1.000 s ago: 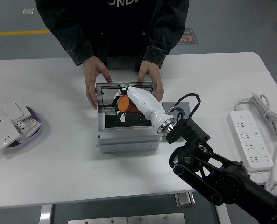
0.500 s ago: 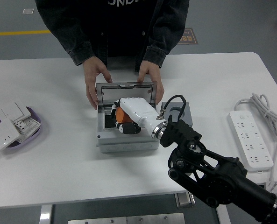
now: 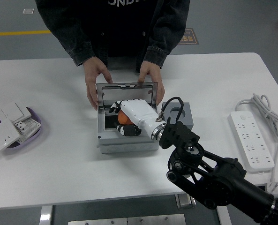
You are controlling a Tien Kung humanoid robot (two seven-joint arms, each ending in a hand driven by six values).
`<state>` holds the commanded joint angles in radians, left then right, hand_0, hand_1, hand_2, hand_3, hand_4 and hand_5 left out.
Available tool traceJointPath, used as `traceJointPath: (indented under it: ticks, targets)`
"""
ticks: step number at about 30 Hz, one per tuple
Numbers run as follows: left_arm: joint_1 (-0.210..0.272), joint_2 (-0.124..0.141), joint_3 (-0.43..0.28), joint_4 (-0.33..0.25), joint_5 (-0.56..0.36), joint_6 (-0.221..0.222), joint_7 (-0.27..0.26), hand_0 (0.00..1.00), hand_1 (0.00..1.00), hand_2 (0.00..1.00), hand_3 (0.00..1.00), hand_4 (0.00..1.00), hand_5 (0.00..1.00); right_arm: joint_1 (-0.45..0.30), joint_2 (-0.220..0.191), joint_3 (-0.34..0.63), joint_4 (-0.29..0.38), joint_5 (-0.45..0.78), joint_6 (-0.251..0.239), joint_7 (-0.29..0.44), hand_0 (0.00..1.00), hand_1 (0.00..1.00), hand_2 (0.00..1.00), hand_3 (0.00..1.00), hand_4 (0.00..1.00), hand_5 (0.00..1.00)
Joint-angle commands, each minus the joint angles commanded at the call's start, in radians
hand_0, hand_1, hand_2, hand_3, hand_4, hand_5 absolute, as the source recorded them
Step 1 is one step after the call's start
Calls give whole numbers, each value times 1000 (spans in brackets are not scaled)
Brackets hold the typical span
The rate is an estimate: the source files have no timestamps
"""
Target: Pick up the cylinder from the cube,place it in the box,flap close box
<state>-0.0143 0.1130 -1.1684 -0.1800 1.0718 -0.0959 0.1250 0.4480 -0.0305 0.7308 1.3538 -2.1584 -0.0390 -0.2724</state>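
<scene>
From my seat at the controls, the right arm [image 3: 214, 173] fills the lower right, black and jointed, reaching in over the white desk [image 3: 59, 159]. Its white hand [image 3: 135, 115] is down inside the open grey box [image 3: 124, 140], fingers [image 3: 116, 107] opened to let go of the orange cylinder [image 3: 123, 117], which sits low in the box's dark interior and only partly shows under the hand. Just beside the box on its right is the grey cube [image 3: 182, 115], with a black cable looping over it. The box's lid [image 3: 126, 93] stands upright at the far edge. Beyond it, a person in a dark jacket [image 3: 113, 28] holds the box, one hand [image 3: 94, 80] at the lid's left corner, the other [image 3: 151, 79] at its right. Off to the left rests a purple dish of wall sockets [image 3: 14, 127]; to the right lies a white power strip [image 3: 252, 140].
</scene>
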Motion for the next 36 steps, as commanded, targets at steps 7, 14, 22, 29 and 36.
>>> traceJointPath:
  ticks: [7, 14, 22, 29, 36]
  targets:
    - [0, 1, -2, 0, 4, 0, 2, 637, 664, 575, 641, 732, 274, -4, -6, 5, 3, 43, -10, 19, 795, 699, 684, 699, 698, 114]
    - [3, 2, -2, 0, 6, 0, 1, 637, 664, 575, 639, 731, 274, -12, -72, 12, 78, 289, -99, 151, 797, 698, 686, 702, 721, 119]
    - [4, 5, -7, 0, 15, 0, 4, 637, 664, 575, 639, 730, 271, 81, -145, 86, 141, 547, -141, 178, 783, 682, 680, 700, 725, 129]
    - [0, 9, -4, 0, 18, -1, 4, 637, 664, 576, 640, 731, 271, 194, -146, 100, 2, 625, -125, 165, 606, 622, 653, 685, 737, 168]
    - [-5, 11, -6, 0, 28, -3, 6, 637, 664, 575, 639, 731, 270, 250, -128, 34, -175, 646, -93, 189, 571, 609, 647, 682, 735, 175]
